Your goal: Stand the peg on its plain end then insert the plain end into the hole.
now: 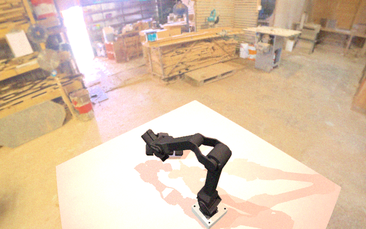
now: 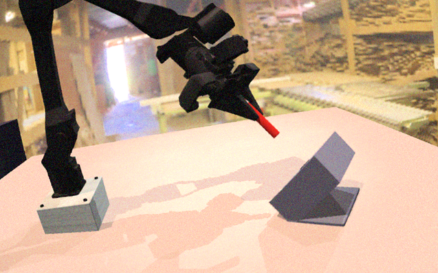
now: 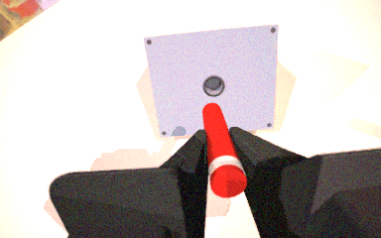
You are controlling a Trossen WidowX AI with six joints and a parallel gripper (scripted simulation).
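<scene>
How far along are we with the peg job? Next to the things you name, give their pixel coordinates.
The red peg (image 2: 267,126) (image 3: 218,134) is in hand: the gripper (image 2: 258,112) (image 3: 217,136) grips it in the air, plain end leading toward the sloped panel (image 2: 304,184) (image 3: 184,69). Whether it was stood up first, these views can't settle. Left: line up with the hole (image 3: 213,85), still unfilled, insert, release, back away.

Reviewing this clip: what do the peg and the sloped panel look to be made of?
Peg: probably painted wood or plastic; smooth, even red with a pale band, but the look doesn't settle which.

Sloped panel: perhaps painted metal or plastic; flat, uniform grey-lavender faces, straight edges, no visible grain. Dark dots near its corners resemble screws, which hints at a fabricated plate.
</scene>
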